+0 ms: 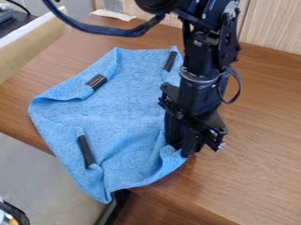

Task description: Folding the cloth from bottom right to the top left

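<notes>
The black gripper (183, 153) hangs down at the right side of the blue cloth (132, 110), its lower end touching the cloth's lower right corner area. Small creases rise in the fabric just left of that end. The cloth lies mostly flat near the table's front left edge, and its bottom tip reaches over the edge. Three black strips lie on the cloth: one at the upper left (96, 81), one at the upper right (170, 61) and one at the lower left (86, 150). The arm hides part of the cloth's right edge.
The brown wooden table (258, 132) extends to the right of the arm and behind the cloth. A wood-panelled wall (273, 26) stands at the back. A pale flat piece (113, 15) lies at the table's far edge, and a dark cable (108, 30) loops above the upper left.
</notes>
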`<state>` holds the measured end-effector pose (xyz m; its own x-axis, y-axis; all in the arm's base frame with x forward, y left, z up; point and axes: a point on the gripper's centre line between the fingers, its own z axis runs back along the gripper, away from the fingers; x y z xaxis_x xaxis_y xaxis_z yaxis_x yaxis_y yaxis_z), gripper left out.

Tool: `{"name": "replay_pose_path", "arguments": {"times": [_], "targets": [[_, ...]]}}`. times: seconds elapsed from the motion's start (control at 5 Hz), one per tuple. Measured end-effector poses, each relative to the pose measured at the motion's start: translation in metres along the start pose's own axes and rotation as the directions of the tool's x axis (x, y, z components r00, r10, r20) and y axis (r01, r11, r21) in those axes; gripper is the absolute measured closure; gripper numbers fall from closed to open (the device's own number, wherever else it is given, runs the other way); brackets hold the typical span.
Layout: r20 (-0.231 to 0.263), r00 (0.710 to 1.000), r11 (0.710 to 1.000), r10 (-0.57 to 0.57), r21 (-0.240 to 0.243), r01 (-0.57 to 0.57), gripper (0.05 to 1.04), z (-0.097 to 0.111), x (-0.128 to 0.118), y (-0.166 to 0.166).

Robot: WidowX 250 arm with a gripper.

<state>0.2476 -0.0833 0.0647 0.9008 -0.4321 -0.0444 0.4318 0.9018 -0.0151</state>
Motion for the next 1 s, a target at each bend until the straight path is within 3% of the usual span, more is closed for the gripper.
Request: {"name": "replay_pose_path", "arguments": {"times": [0.2,0.4,0.8,1.0], "targets": [[0.000,1.000,1.000,-0.003,0.000,0.003,0.897,-0.001,0.000,0.000],[0.003,1.000,1.000,0.003,-0.002,-0.003,0.995,0.000,-0.001,0.000],[0.006,1.000,1.000,0.013,-0.007,-0.013,1.015,0.008,-0.005,0.001],[0.061,0.997,0.999,0.045,0.000,-0.045,1.015,0.027,-0.004,0.010]]}}
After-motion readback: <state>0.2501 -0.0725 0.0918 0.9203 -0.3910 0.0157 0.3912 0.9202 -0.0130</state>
